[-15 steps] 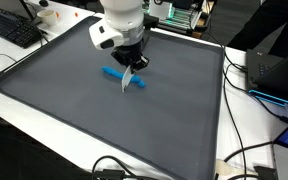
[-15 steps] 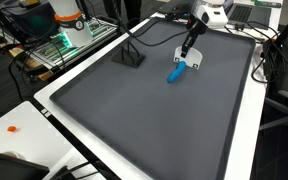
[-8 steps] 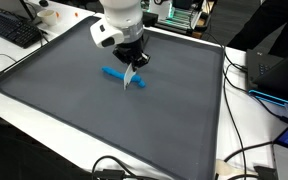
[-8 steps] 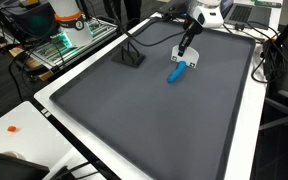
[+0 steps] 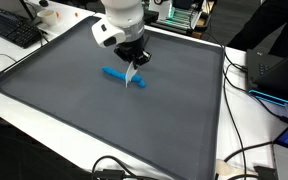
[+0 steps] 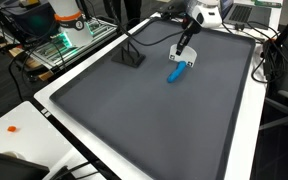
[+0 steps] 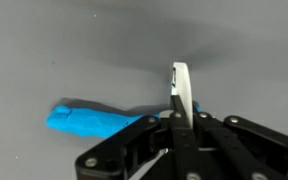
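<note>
Jaws clamped on white strip (image 5: 133, 78) over blue piece (image 5: 113, 73)

In an exterior view, the jaws grip the thin strip, which hangs below them. The blue piece lies on the grey mat (image 5: 64, 100) just beneath. In an exterior view, a black wedge (image 6: 132, 58) sits well apart from the jaws, with the blue piece (image 6: 175, 72) under them. In the wrist view, the strip (image 7: 181, 88) stands between the jaws, the blue piece (image 7: 89, 121) beside it.

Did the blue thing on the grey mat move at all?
No. The blue thing lies just where it did on the grey mat, no nearer any edge. The gripper, shut on a white strip, hangs near one end of it.
</note>
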Robot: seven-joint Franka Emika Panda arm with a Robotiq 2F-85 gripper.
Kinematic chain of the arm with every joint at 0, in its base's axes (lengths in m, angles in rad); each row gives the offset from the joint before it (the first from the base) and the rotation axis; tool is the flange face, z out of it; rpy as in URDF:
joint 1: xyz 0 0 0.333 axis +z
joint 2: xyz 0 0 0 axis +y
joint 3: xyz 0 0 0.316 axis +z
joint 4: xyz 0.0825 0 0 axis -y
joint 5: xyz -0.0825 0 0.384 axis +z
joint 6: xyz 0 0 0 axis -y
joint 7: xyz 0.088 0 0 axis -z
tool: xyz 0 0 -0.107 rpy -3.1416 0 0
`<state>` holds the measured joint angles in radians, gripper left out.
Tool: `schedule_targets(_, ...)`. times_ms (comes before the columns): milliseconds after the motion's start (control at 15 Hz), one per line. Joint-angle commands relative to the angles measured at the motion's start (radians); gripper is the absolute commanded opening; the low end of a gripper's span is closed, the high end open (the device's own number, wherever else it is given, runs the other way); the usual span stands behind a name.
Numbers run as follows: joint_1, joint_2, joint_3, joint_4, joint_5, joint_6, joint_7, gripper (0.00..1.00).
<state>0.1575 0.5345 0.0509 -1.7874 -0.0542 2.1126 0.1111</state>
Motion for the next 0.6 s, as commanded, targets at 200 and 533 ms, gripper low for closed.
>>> schedule_targets(200,-0.011,-0.03,0.013,-0.022,0.012,-0.068,-0.021,0.01)
schedule_targets(533,-0.018,-0.049,0.016,-0.013,0.018,-0.098,-0.04,0.01)
